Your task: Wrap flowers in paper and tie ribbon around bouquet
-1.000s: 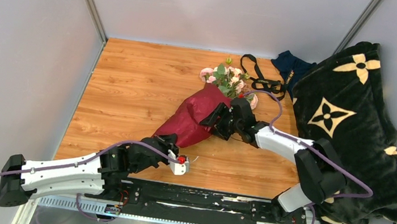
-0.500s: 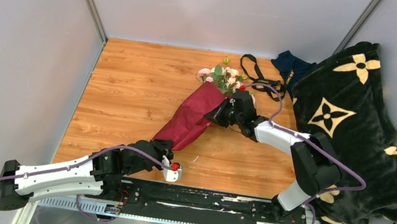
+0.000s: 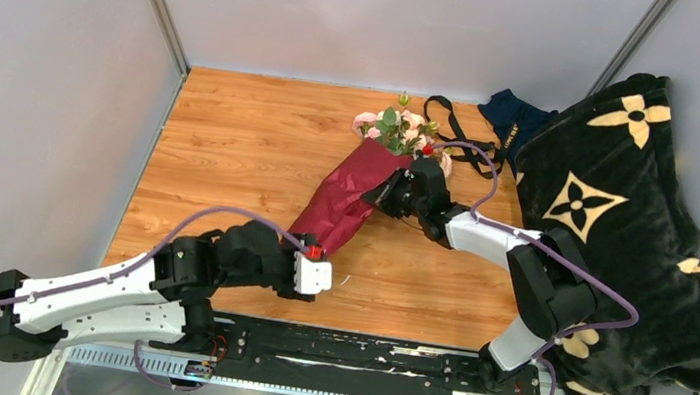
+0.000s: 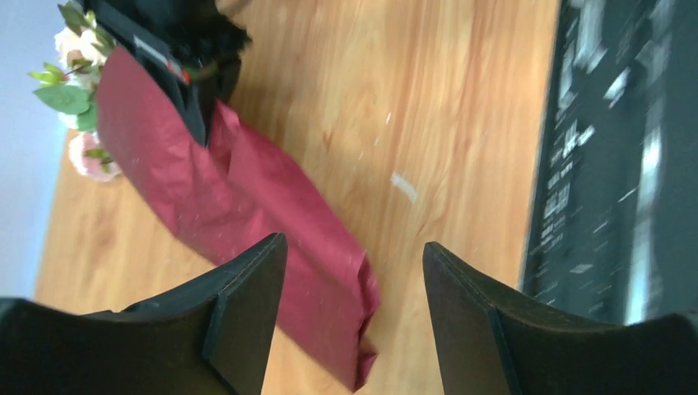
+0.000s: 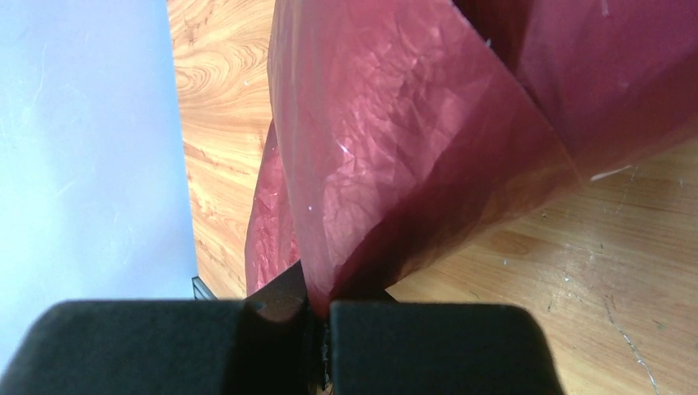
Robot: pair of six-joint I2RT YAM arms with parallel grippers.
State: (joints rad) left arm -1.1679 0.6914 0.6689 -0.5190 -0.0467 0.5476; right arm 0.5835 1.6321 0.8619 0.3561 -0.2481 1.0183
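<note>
The wooden worktop [image 3: 232, 143] is carrying all items, with a black blanket [image 3: 625, 221] patterned in cream flowers lying heaped along its right side. The bouquet [image 3: 351, 198] is lying diagonally at mid-worktop: the dark red paper [image 5: 395, 148] is already forming a cone around the stems, and the pink and cream flowers [image 3: 396, 131] are showing at its far, open end. The black ribbon [image 3: 458, 122] is lying loose at the far edge, just beyond the flower heads and apart from the cone. The right hand [image 3: 397, 191] is gripping the paper near the cone's wide end, its fingers closed on a fold of the sheet. The left hand [image 4: 354, 255] is hovering above the cone's narrow tail with its fingers spread and nothing between them. Judgement: wrapping is appearing largely complete and is being held in shape; tying is not yet begun. The next move is calling for the right hand to keep hold of the paper while the left is going back to the paper's lower part.
</note>
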